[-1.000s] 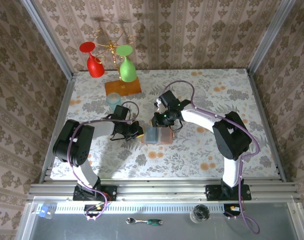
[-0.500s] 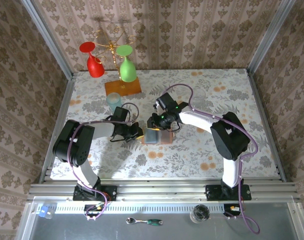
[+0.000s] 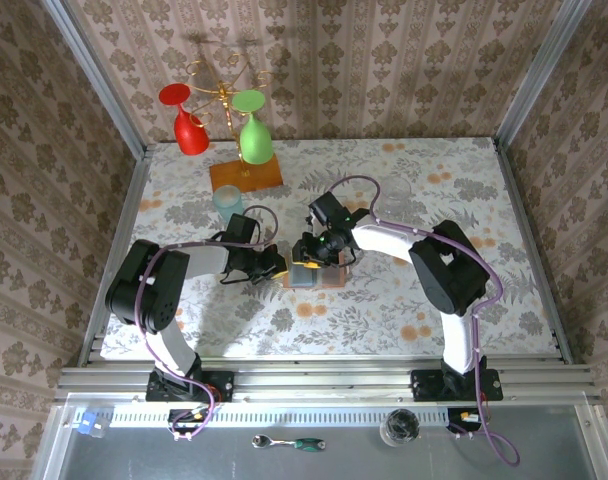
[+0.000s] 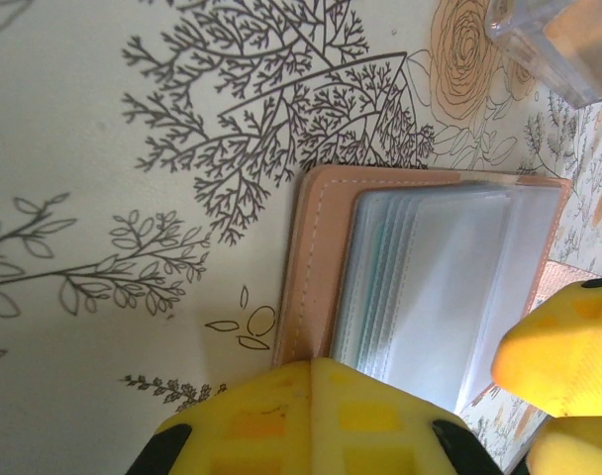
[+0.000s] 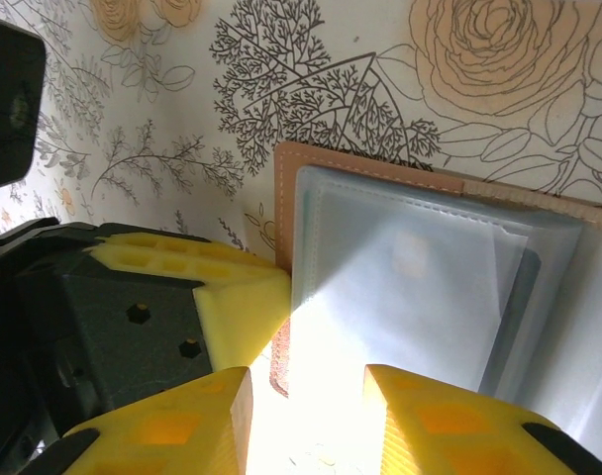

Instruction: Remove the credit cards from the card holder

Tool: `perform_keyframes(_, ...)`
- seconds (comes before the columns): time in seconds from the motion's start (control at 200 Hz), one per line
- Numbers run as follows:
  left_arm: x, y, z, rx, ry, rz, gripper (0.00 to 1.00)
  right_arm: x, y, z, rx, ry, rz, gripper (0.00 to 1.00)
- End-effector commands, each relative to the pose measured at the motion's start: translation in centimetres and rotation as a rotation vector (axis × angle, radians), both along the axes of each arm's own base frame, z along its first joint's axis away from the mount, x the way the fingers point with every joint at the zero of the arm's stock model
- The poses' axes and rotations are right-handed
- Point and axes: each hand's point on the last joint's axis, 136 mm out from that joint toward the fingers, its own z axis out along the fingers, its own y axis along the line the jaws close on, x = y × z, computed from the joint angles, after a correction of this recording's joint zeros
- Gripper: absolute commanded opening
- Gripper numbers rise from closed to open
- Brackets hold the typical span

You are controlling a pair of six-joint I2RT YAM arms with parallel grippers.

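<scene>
The card holder [image 3: 314, 273] lies open on the flowered cloth, with a tan-pink leather rim [image 4: 316, 257] and clear sleeves [image 5: 420, 277]. The credit cards sit inside the sleeves and show only dimly: a pale card face [image 5: 410, 252] and teal edges [image 4: 380, 247]. My left gripper [image 3: 277, 266] is shut, its yellow tips [image 4: 331, 376] resting against the holder's left edge. My right gripper [image 3: 306, 252] hovers over the same end of the holder. Its fingers [image 5: 162, 430] stand apart [image 5: 308, 396] with nothing between them.
A glass rack on an orange wooden base [image 3: 246, 176] stands at the back left with a red glass [image 3: 189, 130] and a green glass [image 3: 254, 140]. A small clear cup [image 3: 227, 199] is just behind my left arm. Patterned walls close in the table.
My right gripper has slid left over the card holder toward the left gripper, and its jaws have opened. The left gripper and the holder have stayed put.
</scene>
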Motion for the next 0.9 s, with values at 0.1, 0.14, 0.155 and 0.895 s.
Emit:
perform_keyframes(0.1,-1.2,0.6,-1.3,0.041,0.044,0.002,0.0,-1.3,-0.1,-1.6,-0.035,0.077,0.0,0.37)
perform_keyframes(0.14,-1.4,0.6,-1.4,0.045,0.05,0.001,0.0,-1.5,-0.1,-1.8,-0.044,0.084,0.005,0.37)
perform_keyframes(0.155,-1.4,0.6,-1.4,0.046,0.051,0.001,0.0,-1.5,-0.1,-1.8,-0.047,0.084,0.006,0.37)
perform_keyframes(0.895,-1.2,1.0,-1.7,0.058,0.054,0.004,0.0,-0.8,-2.7,-1.2,-0.118,0.038,-0.044,0.37)
